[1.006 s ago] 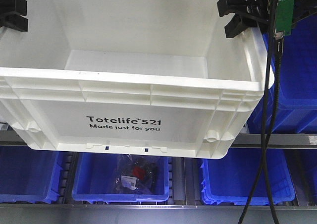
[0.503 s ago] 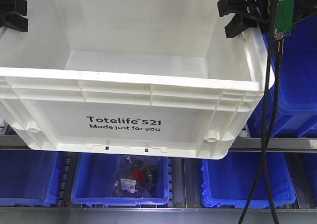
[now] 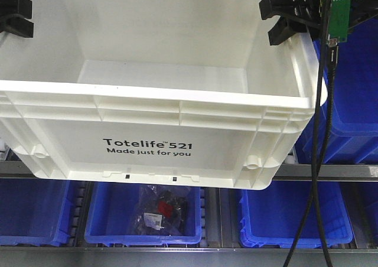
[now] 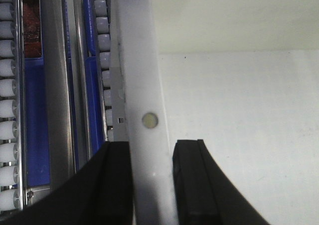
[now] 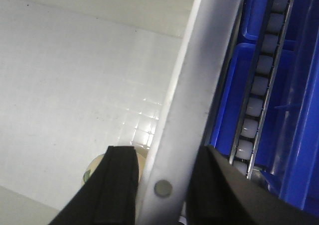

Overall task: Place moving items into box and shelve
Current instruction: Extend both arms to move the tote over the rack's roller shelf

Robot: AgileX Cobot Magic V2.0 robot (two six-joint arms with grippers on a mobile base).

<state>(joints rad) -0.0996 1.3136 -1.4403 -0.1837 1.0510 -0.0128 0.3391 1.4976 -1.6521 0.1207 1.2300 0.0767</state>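
The box [image 3: 147, 143], a large white crate printed "Totelife 521", hangs in the air in front of the shelving and fills most of the front view. My left gripper [image 3: 15, 14] is shut on its left rim [image 4: 144, 85], one finger [image 4: 117, 180] outside and the other inside. My right gripper [image 3: 283, 19] is shut on the right rim [image 5: 199, 85], whose wall runs between its fingers [image 5: 119, 185]. A pale round item [image 5: 94, 169] lies on the box floor, partly hidden behind the inner right finger. The rest of the visible floor is bare white.
Blue plastic bins [image 3: 295, 214] stand on roller shelves [image 4: 7, 115] behind and below the box. One bin holds a bagged dark item with a red part [image 3: 162, 211]. Black cables [image 3: 316, 160] hang at the right below a green circuit board [image 3: 339, 7].
The shelf and blue bins have slid slightly downward in the front view. The box and both grippers keep their places in the frame.
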